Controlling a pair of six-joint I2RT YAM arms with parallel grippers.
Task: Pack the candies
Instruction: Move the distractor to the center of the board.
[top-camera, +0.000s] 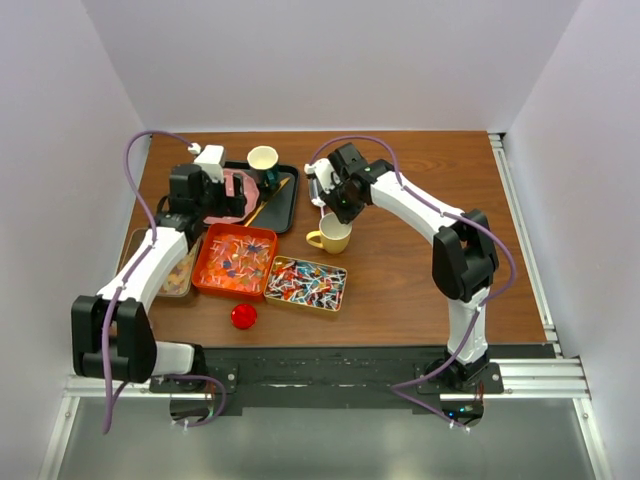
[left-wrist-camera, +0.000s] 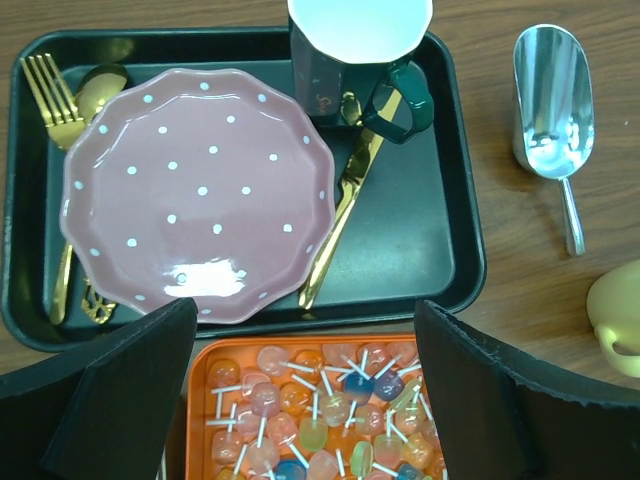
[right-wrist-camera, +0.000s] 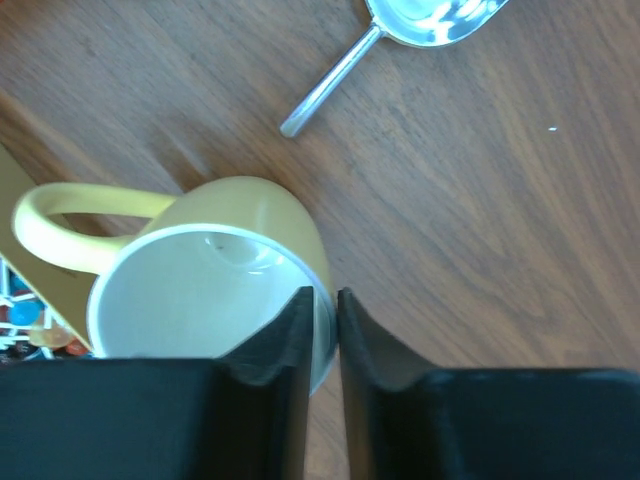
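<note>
Jaws of the right gripper (right-wrist-camera: 322, 300) pinch the mug (right-wrist-camera: 250, 205) by its rim, one finger inside, one outside. Over at the left gripper (left-wrist-camera: 305, 305) the jaws hang wide above the candies (left-wrist-camera: 320, 415) in the orange tray (left-wrist-camera: 300, 347). More candies fill the tin (top-camera: 269, 290) just beside it on the counter (top-camera: 400, 290).

Left gripper (left-wrist-camera: 305, 312) is hanging with fingers spread wide; right gripper (right-wrist-camera: 325, 300) is pinching the yellow mug (right-wrist-camera: 255, 205) rim.

Candies (top-camera: 237, 262) heaped in an orange tray (top-camera: 225, 294) and a gold tin (top-camera: 300, 304), yellow mug (top-camera: 335, 240) set beneath the right gripper (top-camera: 333, 214), red disc (top-camera: 243, 316) placed nearby.
</note>
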